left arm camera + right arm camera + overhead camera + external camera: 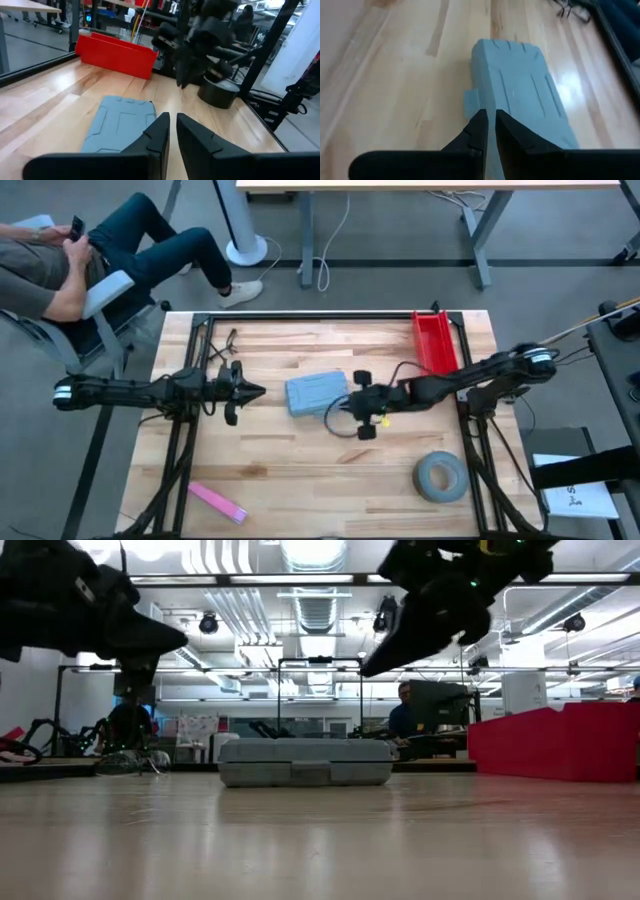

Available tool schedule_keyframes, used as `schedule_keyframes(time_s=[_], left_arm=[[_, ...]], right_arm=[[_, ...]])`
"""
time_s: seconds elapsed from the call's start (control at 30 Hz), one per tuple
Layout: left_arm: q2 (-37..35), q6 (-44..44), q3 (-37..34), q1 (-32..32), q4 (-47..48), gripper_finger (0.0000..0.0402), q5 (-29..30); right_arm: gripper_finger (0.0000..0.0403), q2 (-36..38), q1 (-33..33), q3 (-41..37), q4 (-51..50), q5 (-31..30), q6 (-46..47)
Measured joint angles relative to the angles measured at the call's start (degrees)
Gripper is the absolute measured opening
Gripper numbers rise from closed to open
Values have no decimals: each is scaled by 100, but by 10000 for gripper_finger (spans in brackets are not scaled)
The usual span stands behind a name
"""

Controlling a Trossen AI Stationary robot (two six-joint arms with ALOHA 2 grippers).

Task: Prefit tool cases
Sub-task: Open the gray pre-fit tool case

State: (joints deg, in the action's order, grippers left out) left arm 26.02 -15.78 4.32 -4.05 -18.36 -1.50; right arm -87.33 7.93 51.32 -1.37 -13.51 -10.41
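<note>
Tool case (316, 393), blue-grey and closed flat, lay near the middle of the wooden counter (300, 470), between the two arms. Its long axis ran roughly along the line from one arm to the other, slightly skewed, and its small latch tab (471, 100) stuck out from one long side. The red bin (434, 340) stood beyond the right arm and the grey tape roll (441, 477) lay nearer the counter's front edge.

The left pincer (255, 391) hung just short of the case's left end, fingers nearly together and holding nothing. The right pincer (336, 408) hovered above the case's right end, fingers shut, also empty.

Judged from here, the risk was a closed pincer pushing the light case: a contact off its long axis would probably spin it or slide it away.
</note>
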Motion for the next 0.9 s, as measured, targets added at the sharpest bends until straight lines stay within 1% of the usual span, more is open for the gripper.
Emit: schedule_keyframes(time_s=[0.07,0.2,0.33,0.5,0.63,0.77,0.9], left_arm=[[16,2,172,0,251,39,0],[51,20,631,-2,990,39,39],[111,133,1100,-2,1869,39,102],[116,199,1516,-2,2487,39,147],[112,202,1794,-2,2890,39,155],[143,211,1968,-2,3160,39,155],[149,326,2037,-2,3212,39,157]], right_arm=[[18,-309,124,255,-17,-156,-240],[18,-953,285,781,-168,-169,-567],[18,-1463,309,1199,-214,-208,-525],[18,-1991,330,1566,-253,-213,-417],[21,-2167,339,1602,-312,-213,-391],[45,-2140,361,1566,-329,-215,-190],[88,-2123,390,1582,-419,-251,-96]])
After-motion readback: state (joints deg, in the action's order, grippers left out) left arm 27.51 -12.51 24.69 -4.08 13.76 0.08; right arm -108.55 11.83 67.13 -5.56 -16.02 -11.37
